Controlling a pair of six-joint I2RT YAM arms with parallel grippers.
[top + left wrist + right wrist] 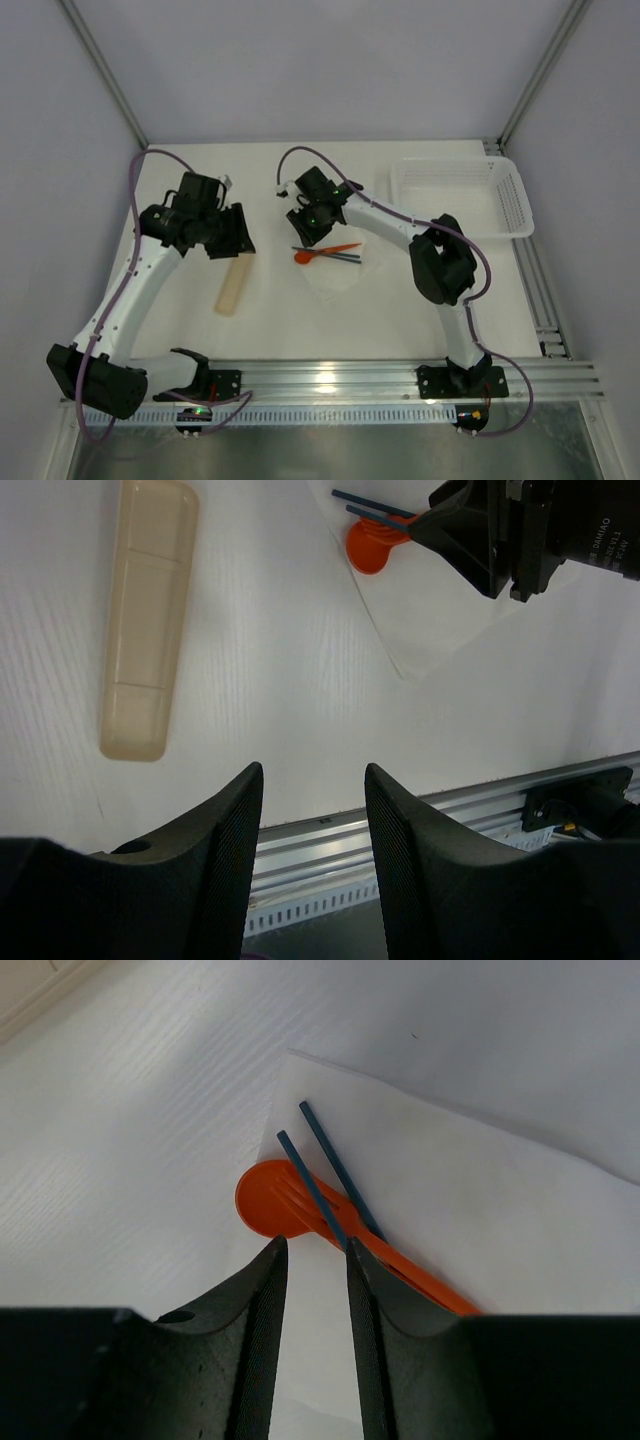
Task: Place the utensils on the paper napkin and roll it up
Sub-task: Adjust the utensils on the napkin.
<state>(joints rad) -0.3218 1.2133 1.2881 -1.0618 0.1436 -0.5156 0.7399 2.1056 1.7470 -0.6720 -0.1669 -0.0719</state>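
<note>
Right gripper (316, 1244): jaws slightly apart with a narrow gap, nothing held between them, hovering low over the far left edge of the paper napkin (480, 1190). Just beyond the fingertips lies the orange spoon (270, 1200). Its round bowl sits at the napkin's left edge and appears to overhang onto the bare surface (280, 330), while its handle runs back under the right finger. Two dark sticks (335, 1165) lie side by side across the spoon's neck, angled up and left, touching it. A faint fork-like orange shape shows on the bowl; cannot tell more. Left gripper (313, 772): jaws part open and empty, held above bare surface and well apart from the utensils. In its view the right gripper's black body covers part of the napkin and the spoon handle. A long beige piece (148, 620) lies flat on the surface to the left of the napkin, not touching it. A white perforated basket (515, 205) sits at the far right, beyond the right arm's elbow. An aluminium rail (330, 378) runs along the near edge.
</note>
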